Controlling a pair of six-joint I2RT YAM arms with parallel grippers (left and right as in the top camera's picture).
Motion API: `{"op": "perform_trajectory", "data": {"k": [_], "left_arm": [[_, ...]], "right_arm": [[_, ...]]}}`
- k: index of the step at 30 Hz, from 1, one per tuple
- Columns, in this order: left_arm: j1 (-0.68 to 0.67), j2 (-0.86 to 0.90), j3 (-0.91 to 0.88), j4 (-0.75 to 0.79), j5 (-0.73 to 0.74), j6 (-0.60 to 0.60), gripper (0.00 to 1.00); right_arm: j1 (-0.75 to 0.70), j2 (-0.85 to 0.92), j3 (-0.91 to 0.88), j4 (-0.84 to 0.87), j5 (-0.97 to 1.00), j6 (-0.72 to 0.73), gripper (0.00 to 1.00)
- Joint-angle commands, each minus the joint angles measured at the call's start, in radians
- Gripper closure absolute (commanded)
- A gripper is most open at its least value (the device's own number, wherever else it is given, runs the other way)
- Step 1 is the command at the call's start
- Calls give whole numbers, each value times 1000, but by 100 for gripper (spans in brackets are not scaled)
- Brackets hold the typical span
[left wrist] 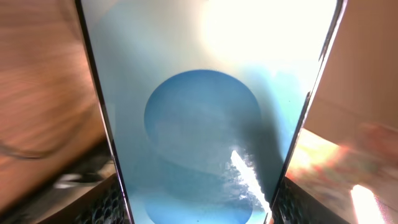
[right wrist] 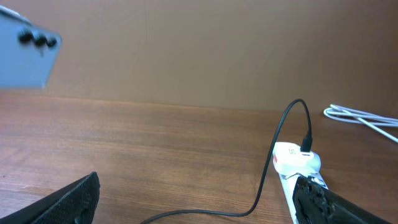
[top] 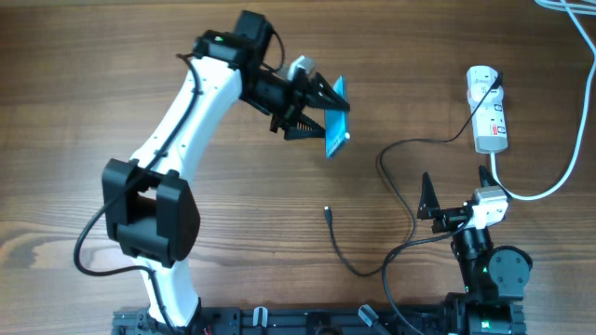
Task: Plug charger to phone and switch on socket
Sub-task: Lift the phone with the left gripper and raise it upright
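Observation:
My left gripper (top: 321,113) is shut on the phone (top: 335,119), holding it tilted on edge above the table's middle; its cyan screen (left wrist: 205,124) fills the left wrist view between the fingers. The phone's back corner shows in the right wrist view (right wrist: 25,53). The charger's black cable (top: 396,177) runs from its plug in the socket (top: 487,110) down to a loose connector tip (top: 328,213) lying on the table below the phone. My right gripper (top: 456,181) is open and empty, raised above the table just short of the socket (right wrist: 295,163).
A thick white cord (top: 568,158) loops from the socket along the right edge, also in the right wrist view (right wrist: 360,117). The cable loops toward the front edge near the right arm's base (top: 489,270).

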Motion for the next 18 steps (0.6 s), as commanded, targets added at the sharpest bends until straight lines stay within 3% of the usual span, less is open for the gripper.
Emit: {"op": "perform_trajectory", "data": {"k": [1, 6, 18], "left_arm": [[60, -29, 19, -13, 299, 19, 33], [123, -29, 19, -13, 371, -41, 34], [203, -29, 19, -13, 371, -214, 33]], "right_arm": [[5, -2, -1, 5, 9, 5, 0], [5, -2, -1, 5, 9, 5, 0], [5, -2, -1, 5, 9, 5, 0]]}}
